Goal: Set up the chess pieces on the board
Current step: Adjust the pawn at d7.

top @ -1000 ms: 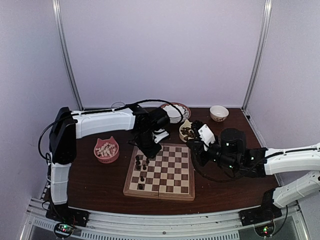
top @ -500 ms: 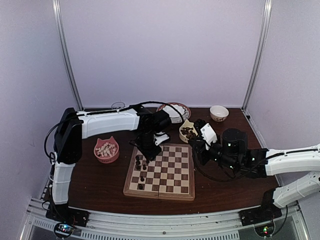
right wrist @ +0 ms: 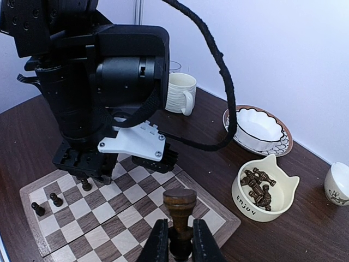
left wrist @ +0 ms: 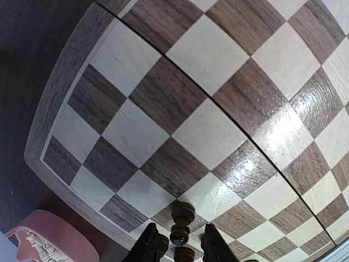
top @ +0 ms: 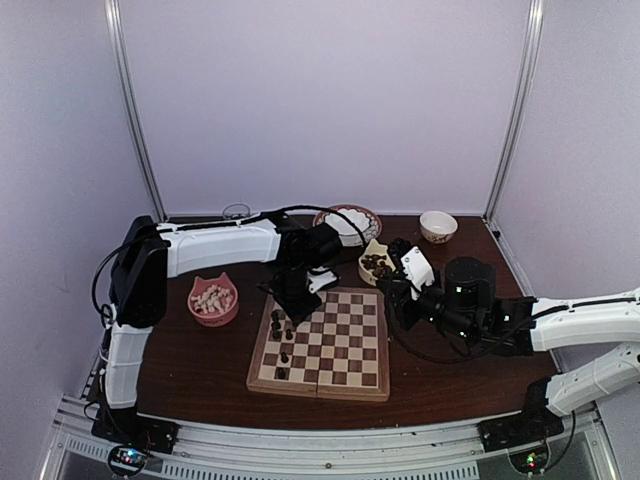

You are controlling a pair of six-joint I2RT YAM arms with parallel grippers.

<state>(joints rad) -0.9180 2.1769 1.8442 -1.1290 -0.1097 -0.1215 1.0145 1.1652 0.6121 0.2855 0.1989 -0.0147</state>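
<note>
The chequered board [top: 345,345] lies in the middle of the table, with several dark pieces [top: 282,340] standing along its left side. My left gripper [top: 294,303] hangs over the board's far left corner. In the left wrist view its fingers [left wrist: 147,248] stand apart on either side of a dark piece [left wrist: 182,215] that stands on the board [left wrist: 207,131], with gaps on both sides. My right gripper [right wrist: 180,226] is shut on a dark chess piece [right wrist: 180,210], held base up above the board's right far corner [right wrist: 218,215]. It also shows in the top view [top: 392,292].
A cream cat-shaped bowl [top: 374,263] of dark pieces [right wrist: 256,188] stands behind the board. A pink bowl [top: 213,299] of pale pieces is to the left. A white bowl on a plate [top: 348,225], a small bowl [top: 438,226] and a white mug [right wrist: 180,93] stand at the back.
My left gripper has come down a little over the board's left side. My right gripper with its dark piece has barely shifted.
</note>
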